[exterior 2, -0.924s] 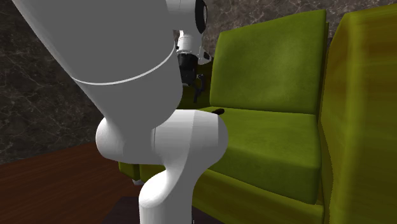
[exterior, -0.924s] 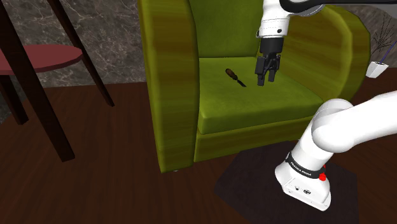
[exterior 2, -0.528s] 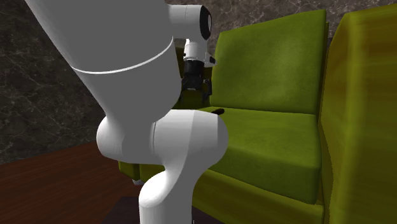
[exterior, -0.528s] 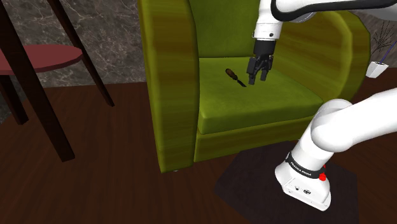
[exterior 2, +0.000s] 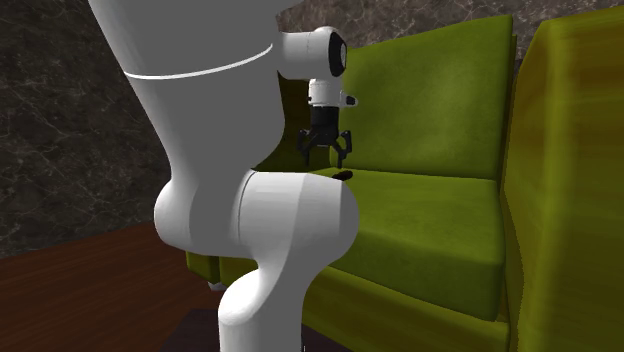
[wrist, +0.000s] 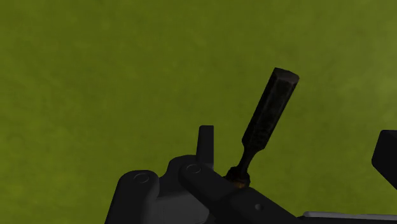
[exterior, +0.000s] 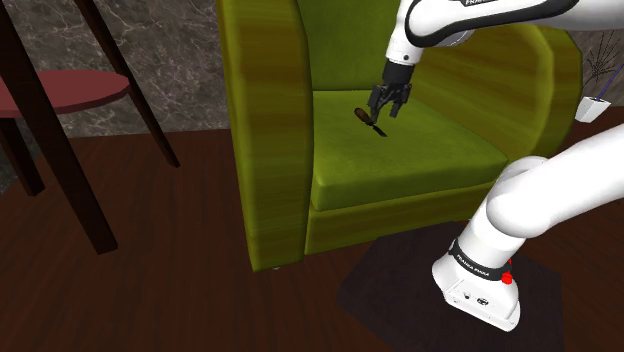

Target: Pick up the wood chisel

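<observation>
Armchair (exterior: 270, 150): soft, green.
Chisel (exterior: 367, 120): thin dark stick, lying flat on it, upper middle.
Gripper (exterior: 388, 104): black fingers (wrist: 205, 137) spread wide (holding nothing), just above.

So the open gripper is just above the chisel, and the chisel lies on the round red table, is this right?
One detail is wrong: the place. The chisel lies on the seat of the green armchair, as the shoulder view shows. The rest stands: the gripper is open and just above it.
</observation>
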Available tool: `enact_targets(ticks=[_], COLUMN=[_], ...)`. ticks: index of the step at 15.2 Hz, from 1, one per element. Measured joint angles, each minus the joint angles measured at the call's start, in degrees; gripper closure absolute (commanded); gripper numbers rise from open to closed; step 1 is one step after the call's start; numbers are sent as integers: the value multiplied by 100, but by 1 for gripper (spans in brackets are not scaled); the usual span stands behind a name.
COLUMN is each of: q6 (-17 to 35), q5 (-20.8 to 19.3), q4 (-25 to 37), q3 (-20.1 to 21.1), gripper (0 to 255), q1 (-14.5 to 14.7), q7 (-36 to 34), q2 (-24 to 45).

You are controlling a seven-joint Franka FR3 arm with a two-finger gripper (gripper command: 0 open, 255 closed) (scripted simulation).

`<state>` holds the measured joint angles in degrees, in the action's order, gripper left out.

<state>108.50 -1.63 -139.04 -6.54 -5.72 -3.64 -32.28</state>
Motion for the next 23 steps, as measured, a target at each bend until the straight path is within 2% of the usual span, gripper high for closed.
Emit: enact_targets(ticks=[4,12,13,23], q6=[811,1533,1568,1612], q5=[-108,-135,-136,-141], q4=[242,-139,-167,-182], q3=[-127,-173,-173,-178], gripper=[0,0,255,255], q1=[-123,-152,-151,-155], q7=[-25,-40,-41,-43], q2=[532,743,750,744])
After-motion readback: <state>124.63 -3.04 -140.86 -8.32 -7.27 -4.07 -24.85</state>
